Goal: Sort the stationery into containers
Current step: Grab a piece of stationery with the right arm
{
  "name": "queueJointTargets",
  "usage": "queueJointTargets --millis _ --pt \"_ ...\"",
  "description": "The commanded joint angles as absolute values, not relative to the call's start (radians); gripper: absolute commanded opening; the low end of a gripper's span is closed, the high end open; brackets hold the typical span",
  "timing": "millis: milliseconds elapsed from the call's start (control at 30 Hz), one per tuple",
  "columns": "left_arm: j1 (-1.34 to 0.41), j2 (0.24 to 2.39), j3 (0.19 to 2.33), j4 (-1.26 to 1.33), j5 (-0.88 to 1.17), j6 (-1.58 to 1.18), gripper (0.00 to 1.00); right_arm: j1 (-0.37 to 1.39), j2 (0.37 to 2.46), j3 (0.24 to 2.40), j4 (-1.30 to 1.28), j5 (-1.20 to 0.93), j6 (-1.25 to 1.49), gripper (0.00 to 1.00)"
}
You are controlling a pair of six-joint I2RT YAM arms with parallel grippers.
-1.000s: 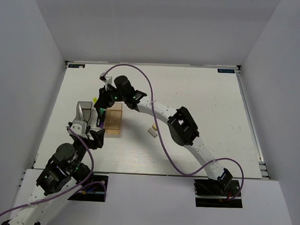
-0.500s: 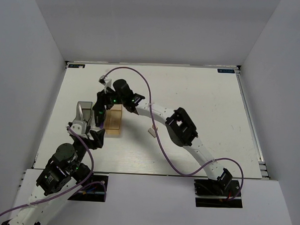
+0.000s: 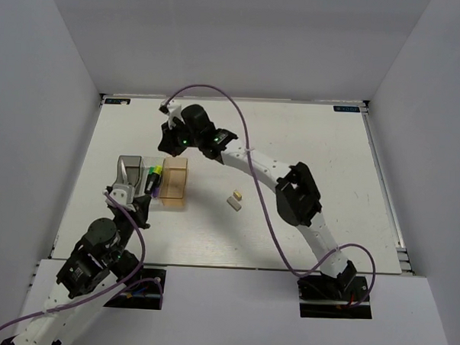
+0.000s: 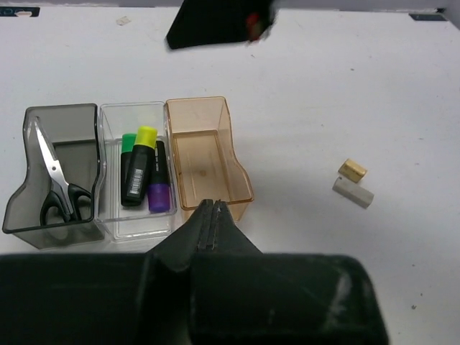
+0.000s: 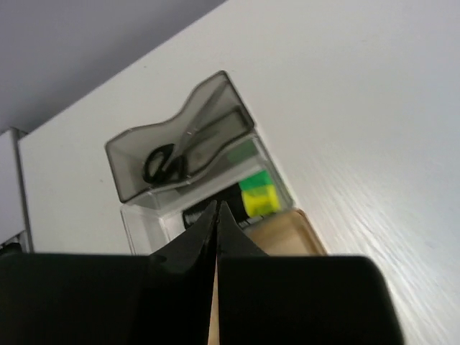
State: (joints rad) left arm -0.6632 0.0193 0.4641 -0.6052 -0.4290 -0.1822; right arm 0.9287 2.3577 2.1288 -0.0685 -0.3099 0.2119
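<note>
left end effector [image 4: 210,213], right end effector [image 5: 216,213]: pressed together, empty. highlighters [image 4: 144,171] grouped in clear box [image 4: 109,215]; loose erasers [image 4: 353,192] likely suit tan box [image 4: 205,154].

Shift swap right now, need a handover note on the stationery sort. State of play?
Left gripper: shut, empty, at the boxes' near side.
Right gripper: shut, empty, beyond their far end.
Done: three stubby black highlighters lie in the clear plastic box; black-handled scissors lie in the dark grey translucent box beside it.
Left: tan translucent box is empty; small tan eraser block and grey-white eraser block lie side by side on the white table to its right. Both probably belong there.
</note>
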Motion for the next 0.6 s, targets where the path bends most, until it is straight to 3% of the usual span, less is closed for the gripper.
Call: queueJointTargets --millis 0,67,100,133,200,233,300,333,367,500,567 --pt "-0.663 0.093 0.453 -0.592 -0.396 -0.179 0.01 0.876 2.186 2.134 -0.330 -0.164 0.036 0.00" --pt "-0.664 0.212 0.468 -0.581 -0.335 -0.193 0.01 0.848 2.108 1.997 -0.397 -0.166 -0.020 0.00" --pt "-0.664 0.250 0.478 -0.584 -0.316 -0.207 0.01 0.841 2.024 1.923 -0.425 -0.199 -0.096 0.32" --pt "-0.664 0.350 0.510 -0.592 -0.245 -0.227 0.01 0.821 2.002 1.896 -0.510 -0.213 -0.188 0.45" --pt "-0.664 0.566 0.599 -0.603 -0.192 -0.276 0.01 0.812 1.923 1.821 -0.636 -0.197 -0.300 0.59" --pt "-0.666 0.622 0.624 -0.615 -0.114 -0.303 0.01 0.799 1.908 1.810 -0.681 -0.187 -0.363 0.60" --pt "-0.678 0.819 0.728 -0.630 -0.080 -0.347 0.12 0.793 1.846 1.723 -0.782 -0.114 -0.373 0.37" --pt "-0.686 0.857 0.753 -0.646 -0.078 -0.379 0.22 0.781 1.832 1.697 -0.816 -0.101 -0.367 0.26" --pt "-0.704 0.888 0.776 -0.649 -0.081 -0.388 0.36 0.779 1.822 1.660 -0.857 -0.098 -0.371 0.24" --pt "-0.707 0.966 0.847 -0.637 -0.078 -0.429 0.71 0.773 1.818 1.548 -0.911 -0.123 -0.336 0.32" --pt "-0.707 0.968 0.857 -0.659 -0.069 -0.458 0.71 0.773 1.825 1.513 -0.876 -0.126 -0.318 0.39"
